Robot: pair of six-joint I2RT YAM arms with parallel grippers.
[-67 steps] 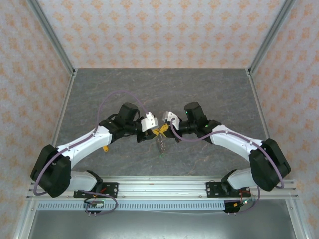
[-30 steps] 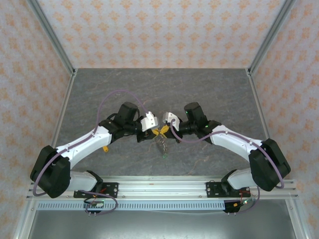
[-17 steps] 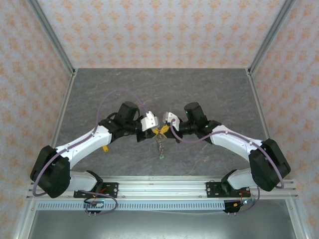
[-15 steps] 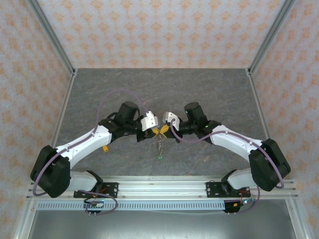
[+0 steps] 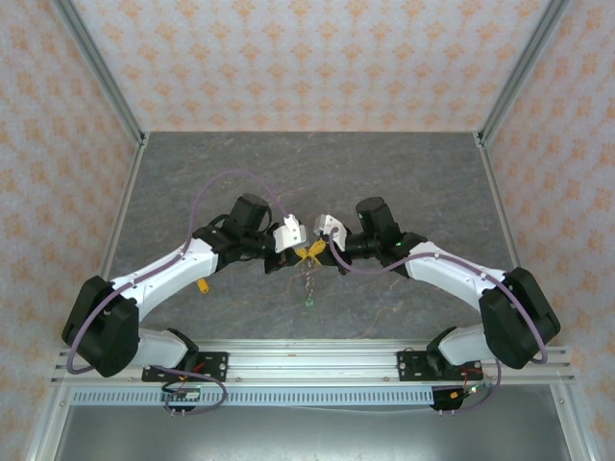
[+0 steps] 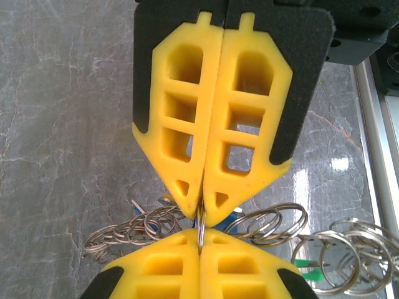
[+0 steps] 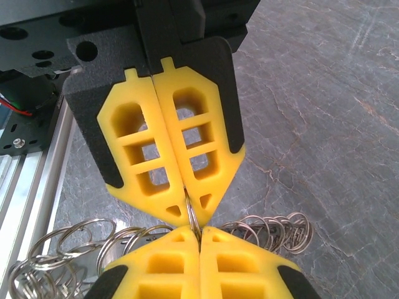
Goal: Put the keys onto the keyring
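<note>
Since left fingers (image 6: 168,265) just clamped the keyring (image 6: 201,222), opposite the right fingers' (image 7: 162,261) hold, it looks steadied for threading keys (image 5: 308,301) dangling below.

Overhead camera sits high behind the arm bases (image 5: 192,365), looking down across the whole grey counter (image 5: 404,182). Each wrist camera hovers close above that counter, staring along its own yellow jaws at the opposite pair; all three share the counter's middle, where the jaws meet
</note>
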